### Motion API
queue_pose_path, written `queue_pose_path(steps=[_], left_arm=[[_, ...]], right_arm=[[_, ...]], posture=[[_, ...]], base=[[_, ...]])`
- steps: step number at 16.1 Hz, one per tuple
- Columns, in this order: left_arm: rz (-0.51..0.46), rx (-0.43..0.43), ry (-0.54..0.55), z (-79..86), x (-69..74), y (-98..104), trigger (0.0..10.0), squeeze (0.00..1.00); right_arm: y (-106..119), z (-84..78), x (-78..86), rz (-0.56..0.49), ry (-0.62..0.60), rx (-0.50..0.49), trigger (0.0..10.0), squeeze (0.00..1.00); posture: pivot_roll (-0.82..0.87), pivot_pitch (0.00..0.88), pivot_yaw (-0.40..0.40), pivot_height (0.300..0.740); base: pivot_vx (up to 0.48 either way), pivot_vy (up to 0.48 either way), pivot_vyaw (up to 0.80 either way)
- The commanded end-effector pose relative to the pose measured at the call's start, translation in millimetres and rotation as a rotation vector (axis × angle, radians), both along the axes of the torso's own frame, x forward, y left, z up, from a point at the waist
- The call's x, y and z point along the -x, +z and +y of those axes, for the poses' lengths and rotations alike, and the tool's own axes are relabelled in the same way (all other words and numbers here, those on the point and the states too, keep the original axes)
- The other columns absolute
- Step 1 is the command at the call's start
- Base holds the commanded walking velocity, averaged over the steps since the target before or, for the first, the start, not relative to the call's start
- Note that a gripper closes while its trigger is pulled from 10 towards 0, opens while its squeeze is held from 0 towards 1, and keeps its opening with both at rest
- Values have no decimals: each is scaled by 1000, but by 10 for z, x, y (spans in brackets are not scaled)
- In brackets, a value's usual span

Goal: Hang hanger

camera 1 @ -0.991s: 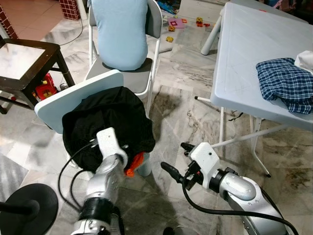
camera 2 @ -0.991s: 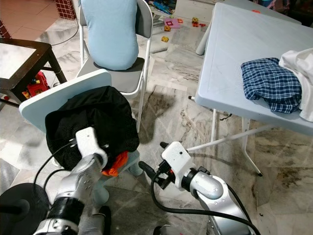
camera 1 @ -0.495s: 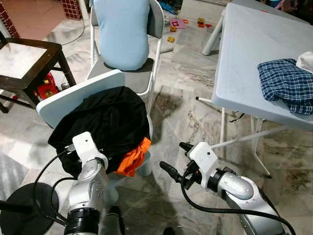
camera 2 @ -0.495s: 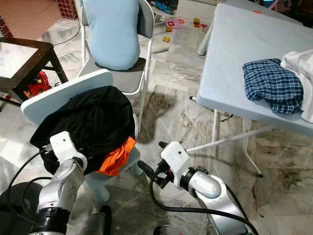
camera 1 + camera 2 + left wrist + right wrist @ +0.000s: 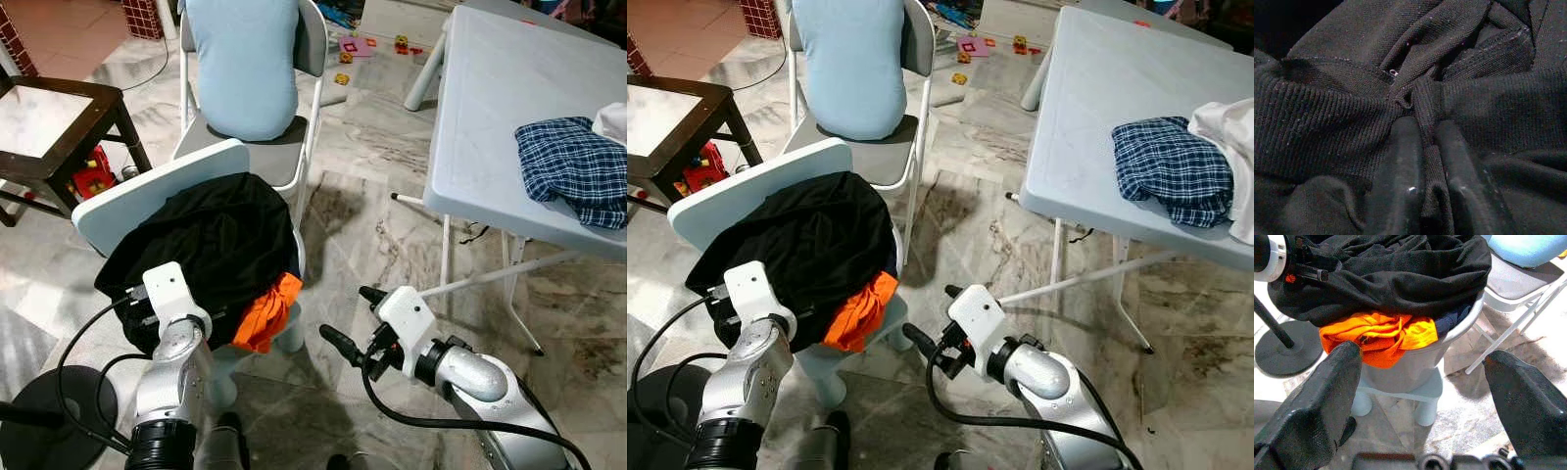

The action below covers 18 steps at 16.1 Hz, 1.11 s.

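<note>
The left hand (image 5: 1422, 161) is pressed into the near left side of a black garment (image 5: 211, 245) heaped in a tub on a small light blue chair (image 5: 147, 191), its two fingers (image 5: 1400, 166) pinched together on a ribbed fold of the cloth — the pinch is plain in the left wrist view. An orange cloth (image 5: 266, 311) pokes out from under the black one at its near right edge. No hanger can be made out among the clothes. The right hand (image 5: 355, 315) hovers low over the marble floor (image 5: 362, 215), just right of the chair, fingers spread wide apart and touching nothing. Farther off, a folding chair (image 5: 304, 59) holds a light blue cushion (image 5: 240, 64) — to the right, a white table (image 5: 490, 117) carries a blue plaid cloth (image 5: 573, 166).
</note>
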<state>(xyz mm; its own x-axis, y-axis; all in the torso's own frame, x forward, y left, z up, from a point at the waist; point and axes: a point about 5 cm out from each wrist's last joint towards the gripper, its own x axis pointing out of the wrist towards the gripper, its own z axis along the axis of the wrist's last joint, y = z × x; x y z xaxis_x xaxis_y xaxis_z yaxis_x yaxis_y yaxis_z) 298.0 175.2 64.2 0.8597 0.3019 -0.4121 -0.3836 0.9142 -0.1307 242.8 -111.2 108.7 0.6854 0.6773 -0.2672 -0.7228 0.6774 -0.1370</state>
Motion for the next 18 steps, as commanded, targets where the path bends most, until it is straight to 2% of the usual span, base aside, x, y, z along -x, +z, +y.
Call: queue_pose_path(steps=[1,2,4,6,8,11,12,13,14,16,17,18], left_arm=[[-6,-18,9,14,14,15,0,0],[-8,-20,10,17,19,15,0,0],[-73,-117,-21,16,-20,123,0,0],[-93,-136,-35,-1,-41,164,0,0],[-175,-286,-99,-22,-118,331,0,0],[-352,-561,-201,-52,-246,696,0,0],[-423,-639,-252,-105,-280,818,0,0],[-496,-718,-375,-260,-307,920,0,0],[-497,-724,-487,-399,-290,861,0,0],[-410,-646,-636,-564,-191,598,0,0],[-342,-599,-690,-611,-122,457,0,0],[-234,-544,-734,-629,14,239,0,0]], right_arm=[[-9,-9,24,-1,-1,4,10000,0],[-10,-8,29,0,-1,5,10000,0],[-12,-11,35,0,0,8,10000,0],[-14,-14,38,1,0,9,10000,0],[-13,-20,38,-1,0,12,10000,0],[-12,-25,37,-2,-4,12,10000,0],[-12,-25,37,-2,-5,12,10000,0],[-11,-26,36,-3,-7,11,10000,0],[-9,-21,34,-5,-8,11,10000,0],[-7,-23,33,-6,-10,12,10000,0],[-8,-28,39,-6,-10,13,10000,0],[-12,-37,50,-4,-13,15,10000,0]], posture=[[-31,208,-93,740],[-33,210,-94,740],[-35,211,-97,740],[-36,213,-99,740],[-40,214,-100,740],[-40,215,-100,740],[-40,215,-100,740],[-36,216,-97,740],[-39,215,-95,740],[-40,216,-93,740],[-42,215,-92,740],[-43,219,-94,740]], base=[[0,0,0],[0,0,0],[0,0,0],[0,0,0],[0,0,0],[0,0,0],[0,0,0],[0,0,0],[0,0,0],[0,0,0],[0,0,0],[0,0,0]])
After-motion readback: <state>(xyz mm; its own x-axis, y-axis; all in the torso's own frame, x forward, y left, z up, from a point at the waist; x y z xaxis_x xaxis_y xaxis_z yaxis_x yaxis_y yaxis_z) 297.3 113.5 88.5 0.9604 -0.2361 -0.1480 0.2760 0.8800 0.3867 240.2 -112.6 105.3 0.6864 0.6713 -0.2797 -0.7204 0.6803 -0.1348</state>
